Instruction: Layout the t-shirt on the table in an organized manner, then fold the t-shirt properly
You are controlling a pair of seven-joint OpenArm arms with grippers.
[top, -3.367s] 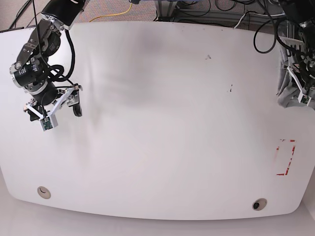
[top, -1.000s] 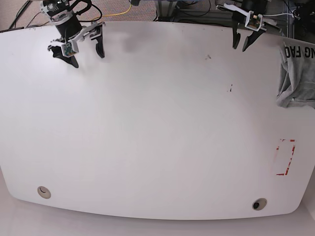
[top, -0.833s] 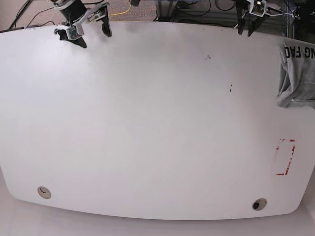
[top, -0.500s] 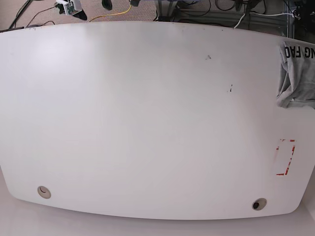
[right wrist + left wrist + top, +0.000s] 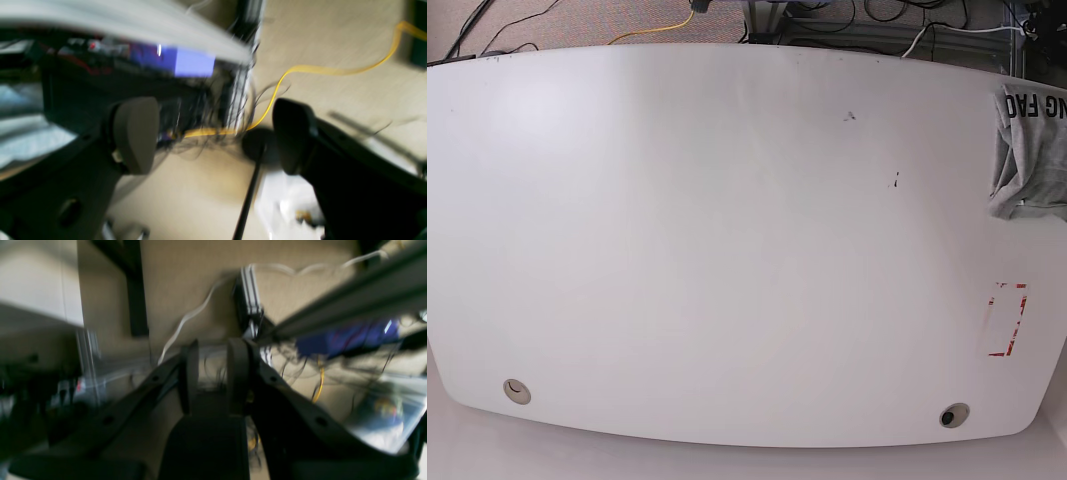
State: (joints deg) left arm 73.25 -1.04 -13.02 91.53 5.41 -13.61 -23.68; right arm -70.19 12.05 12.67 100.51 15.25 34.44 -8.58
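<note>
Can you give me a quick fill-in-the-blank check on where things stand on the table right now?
1. The t-shirt lies folded at the table's ____ edge in the base view.
2. The red tape outline sits ____ the t-shirt in the base view, nearer the camera.
3. The right end effector has its jaws wide ____.
4. The base view shows ____ arms over the table.

Missing words: right; below; open; no

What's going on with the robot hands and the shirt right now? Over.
Left gripper nearly shut, empty. Right gripper open, empty. T-shirt folded at the table edge. Nothing in the way.
</note>
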